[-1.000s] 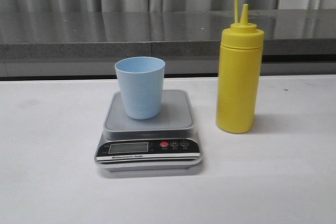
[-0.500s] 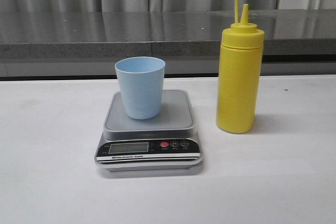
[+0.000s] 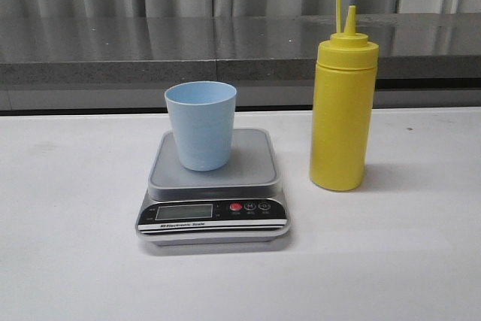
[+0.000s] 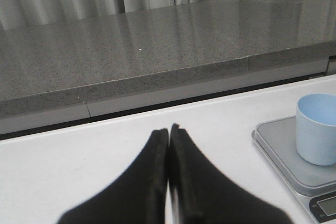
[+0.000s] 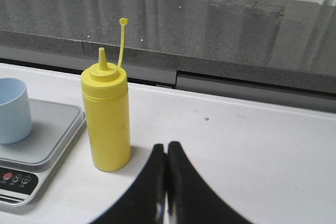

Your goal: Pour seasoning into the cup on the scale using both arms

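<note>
A: Where does the yellow squeeze bottle [image 3: 343, 95] stand relative to the end effectors?
B: It stands upright on the white worktop [image 3: 75, 261], just beside the scale's right edge. In the right wrist view the right end effector [image 5: 166, 153] has its two black fingers pressed together, holding nothing, and the bottle [image 5: 106, 119] is apart from it, ahead and off toward the scale. The left end effector [image 4: 168, 135] is likewise pressed together and empty; the bottle does not show in its view.

A: And the cup?
B: The pale blue cup [image 3: 201, 125] sits upright on the silver-grey platform of the kitchen scale [image 3: 248, 167], toward its back left part. From the left wrist it [image 4: 317, 128] is ahead and off to one side, clear of the fingertips.

A: Anything cut off or unclear?
B: Neither arm appears in the front view. Both wrist views crop the scale. The display [image 3: 183, 212] is too small to read. The bottle is opaque, so its fill cannot be told.

A: What is in the cup?
B: Only the upper inner wall shows; I cannot tell about the bottom.
</note>
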### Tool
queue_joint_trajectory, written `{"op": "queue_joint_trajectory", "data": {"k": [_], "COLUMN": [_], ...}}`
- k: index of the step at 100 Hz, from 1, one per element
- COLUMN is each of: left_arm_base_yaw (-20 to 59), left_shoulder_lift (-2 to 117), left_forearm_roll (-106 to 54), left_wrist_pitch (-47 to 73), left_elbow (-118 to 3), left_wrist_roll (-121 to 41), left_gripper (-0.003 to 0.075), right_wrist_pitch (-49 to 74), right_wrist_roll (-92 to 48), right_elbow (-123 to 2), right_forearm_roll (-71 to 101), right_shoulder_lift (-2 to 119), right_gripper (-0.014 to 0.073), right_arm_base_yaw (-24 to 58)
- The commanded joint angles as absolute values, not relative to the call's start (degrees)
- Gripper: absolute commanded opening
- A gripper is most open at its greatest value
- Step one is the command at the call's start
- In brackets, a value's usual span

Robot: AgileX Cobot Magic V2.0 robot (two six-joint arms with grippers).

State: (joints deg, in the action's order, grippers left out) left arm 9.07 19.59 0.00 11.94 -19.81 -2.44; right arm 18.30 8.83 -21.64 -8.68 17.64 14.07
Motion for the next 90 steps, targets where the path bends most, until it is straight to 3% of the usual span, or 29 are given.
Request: {"op": "queue_joint_trajectory", "data": {"k": [1,43,90], "left_arm_base_yaw": [9.0,9.0,9.0], "left_shoulder_lift": [20.0,20.0,20.0], "left_forearm_roll": [0.0,0.0,0.0], "left_wrist_pitch": [6.9,6.9,6.9], "left_elbow": [-21.3,-21.3,-21.3], "left_wrist_roll": [-2.2,-2.2,-2.2], "left_gripper": [-0.0018,-0.0018,-0.0018], "right_wrist_pitch": [14.1,11.4,8.4], "right_wrist_roll": [8.3,6.7,5.2], "right_elbow": [-22.8,-15.4,-4.3], "right_forearm_roll": [-9.1,-11.6,-11.0], "right_shoulder_lift": [18.1,8.2,-1.5], "right_gripper": [-0.012,-0.012,-0.012], "right_arm_base_yaw": [13.7,13.3,4.4]}}
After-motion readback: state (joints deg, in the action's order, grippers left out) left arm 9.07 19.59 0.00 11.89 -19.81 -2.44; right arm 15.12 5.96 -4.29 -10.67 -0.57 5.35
